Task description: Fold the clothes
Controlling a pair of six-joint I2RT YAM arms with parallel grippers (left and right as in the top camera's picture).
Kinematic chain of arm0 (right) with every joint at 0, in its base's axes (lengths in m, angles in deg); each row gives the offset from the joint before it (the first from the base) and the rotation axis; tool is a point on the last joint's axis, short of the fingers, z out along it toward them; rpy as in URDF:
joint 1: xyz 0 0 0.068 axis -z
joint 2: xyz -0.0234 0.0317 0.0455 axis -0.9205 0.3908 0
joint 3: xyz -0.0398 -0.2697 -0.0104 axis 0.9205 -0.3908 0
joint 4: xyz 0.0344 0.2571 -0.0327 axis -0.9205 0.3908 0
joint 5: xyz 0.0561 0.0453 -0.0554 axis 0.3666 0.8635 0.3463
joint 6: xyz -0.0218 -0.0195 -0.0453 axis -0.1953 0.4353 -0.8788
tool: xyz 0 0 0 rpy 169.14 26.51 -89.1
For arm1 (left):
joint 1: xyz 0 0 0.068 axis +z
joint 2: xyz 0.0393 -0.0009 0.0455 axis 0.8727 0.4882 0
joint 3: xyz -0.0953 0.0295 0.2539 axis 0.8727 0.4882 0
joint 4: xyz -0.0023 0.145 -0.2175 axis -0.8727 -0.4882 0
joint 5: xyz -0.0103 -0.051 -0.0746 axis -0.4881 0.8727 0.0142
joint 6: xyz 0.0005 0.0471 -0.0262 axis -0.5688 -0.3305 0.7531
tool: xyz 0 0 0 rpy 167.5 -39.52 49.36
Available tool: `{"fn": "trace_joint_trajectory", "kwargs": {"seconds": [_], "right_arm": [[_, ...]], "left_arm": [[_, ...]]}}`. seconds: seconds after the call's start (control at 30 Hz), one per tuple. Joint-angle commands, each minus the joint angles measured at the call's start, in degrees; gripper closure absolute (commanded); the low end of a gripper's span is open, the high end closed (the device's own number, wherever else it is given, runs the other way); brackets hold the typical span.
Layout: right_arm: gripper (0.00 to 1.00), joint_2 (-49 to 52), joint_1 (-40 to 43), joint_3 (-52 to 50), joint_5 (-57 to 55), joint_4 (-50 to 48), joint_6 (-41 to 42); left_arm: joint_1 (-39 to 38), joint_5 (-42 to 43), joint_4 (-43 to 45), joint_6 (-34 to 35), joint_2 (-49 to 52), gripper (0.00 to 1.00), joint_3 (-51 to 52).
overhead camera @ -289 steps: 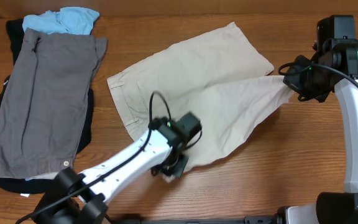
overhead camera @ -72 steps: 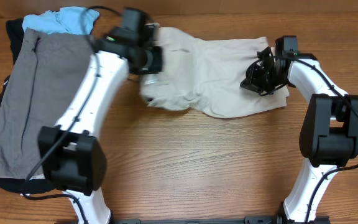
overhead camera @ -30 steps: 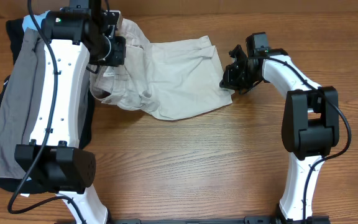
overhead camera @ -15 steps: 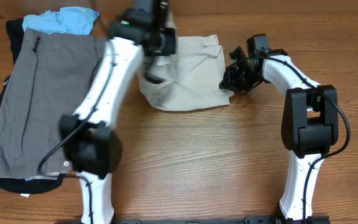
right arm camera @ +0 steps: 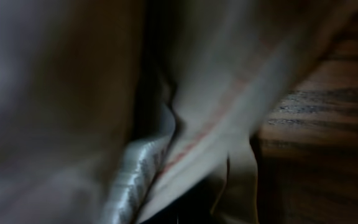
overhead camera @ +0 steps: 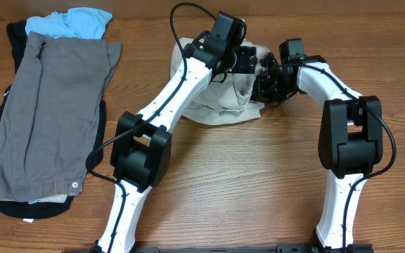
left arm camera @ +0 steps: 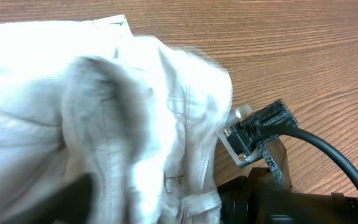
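Overhead view. The beige shorts (overhead camera: 215,105) lie bunched in a wrinkled heap at the far centre of the tabletop (overhead camera: 259,183), with one fold raised over the rest.

My left arm reaches across the heap from the near left. My left end effector (overhead camera: 248,60) is over the far right part of the cloth. It is released.

My right end effector (overhead camera: 264,79) is just beside it, at the right edge of the heap. It is clenched on the beige shorts.

Left wrist view. Pale, seamed cloth fills the left and centre. At the right, a black cable (left arm camera: 319,149) crosses bare wood.

Right wrist view. Cloth and a stitched hem sit close against the lens, with wood at the right.

Well apart at the far left lie grey shorts (overhead camera: 48,119), spread flat on a black garment (overhead camera: 14,39), and a blue garment (overhead camera: 76,21) at their far end.
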Motion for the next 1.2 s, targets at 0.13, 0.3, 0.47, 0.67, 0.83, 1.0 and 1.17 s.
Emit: {"fn": "trace_joint_trajectory", "kwargs": {"seconds": [0.13,0.3,0.47,0.67,0.83,1.0,1.17], "right_arm": [[0.96,3.2,1.4,-1.2,-1.4,0.3,0.6],[0.96,2.9,5.3,5.3,2.7,7.1,-0.1],[0.70,2.0,7.8,16.4,1.4,19.3,-6.1],[0.46,1.2,6.2,28.5,-3.0,29.1,-9.4],[0.37,1.5,-2.0,29.7,-11.4,28.1,-9.5],[0.25,1.5,-10.3,29.4,-23.1,23.0,-3.5],[0.23,1.5,-12.9,29.3,-27.7,20.7,-0.7]], "left_arm": [[3.2,4.5,-1.9,0.5,-5.4,0.00,-1.4],[6.3,4.5,-6.7,-3.2,-12.7,0.00,-1.4],[9.1,3.1,-13.4,-10.5,-20.0,0.00,-1.4],[12.9,0.9,-20.8,-13.4,-22.9,0.00,-1.4],[19.0,0.8,-23.8,-14.4,-22.8,0.00,-1.4],[23.4,0.9,-25.0,-14.4,-22.8,0.00,-1.4],[24.0,0.8,-25.8,-16.3,-22.8,0.00,-1.4]]}}
